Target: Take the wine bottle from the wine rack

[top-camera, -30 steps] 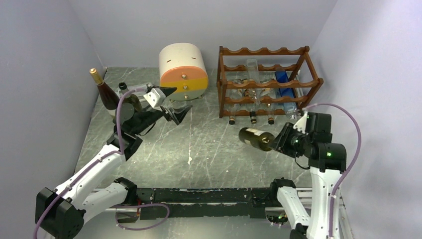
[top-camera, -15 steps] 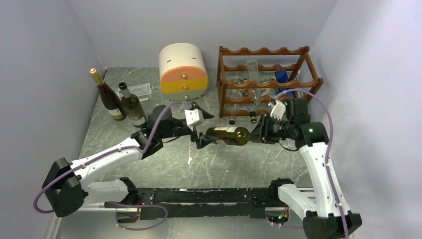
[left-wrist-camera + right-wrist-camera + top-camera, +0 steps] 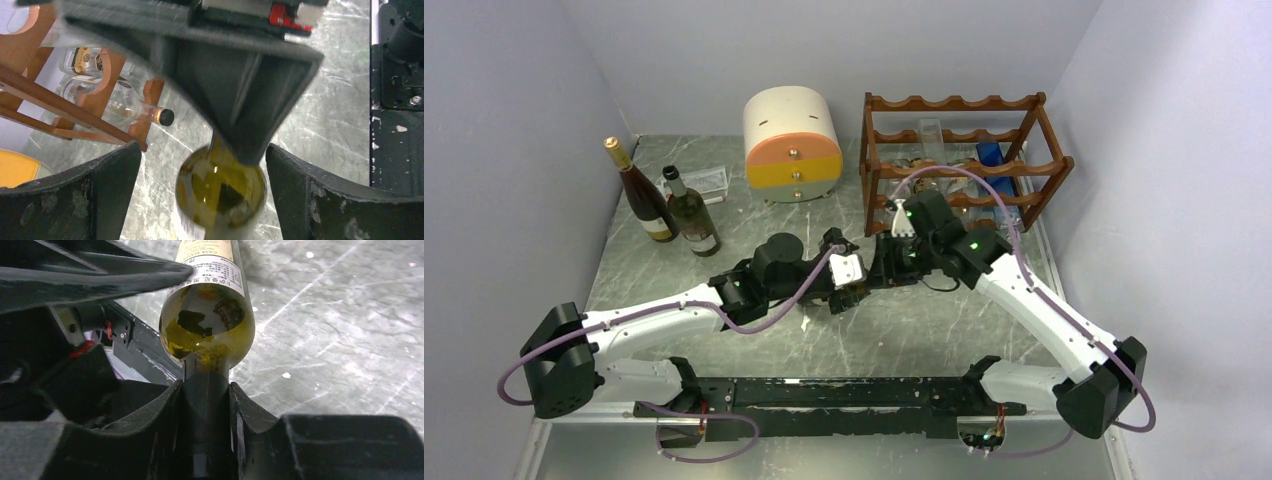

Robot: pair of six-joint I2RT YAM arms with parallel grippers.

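Observation:
The wine bottle (image 3: 207, 325) is olive green glass with a white label, held tilted, neck up, above the table. My right gripper (image 3: 206, 390) is shut on its dark neck. In the left wrist view the bottle's shoulder (image 3: 222, 192) sits between the wide-apart fingers (image 3: 100, 195) of my left gripper (image 3: 202, 147), with a gap on each side. From above, both grippers, left (image 3: 849, 280) and right (image 3: 882, 268), meet at mid-table and hide most of the bottle. The dark reddish-brown wine rack (image 3: 964, 165) stands at the back right, behind them.
Clear bottles (image 3: 934, 195) lie in the rack's lower tiers, one with a black cap (image 3: 162, 116). A cream-and-orange drawer unit (image 3: 792, 145) stands at the back centre. Two upright bottles (image 3: 639, 195) (image 3: 692, 212) and a clear box (image 3: 704, 180) stand at the back left.
My right arm has carried the bottle leftward from the right side to mid-table. My left arm has swung in from the back left, and its open jaws now straddle the bottle's body.

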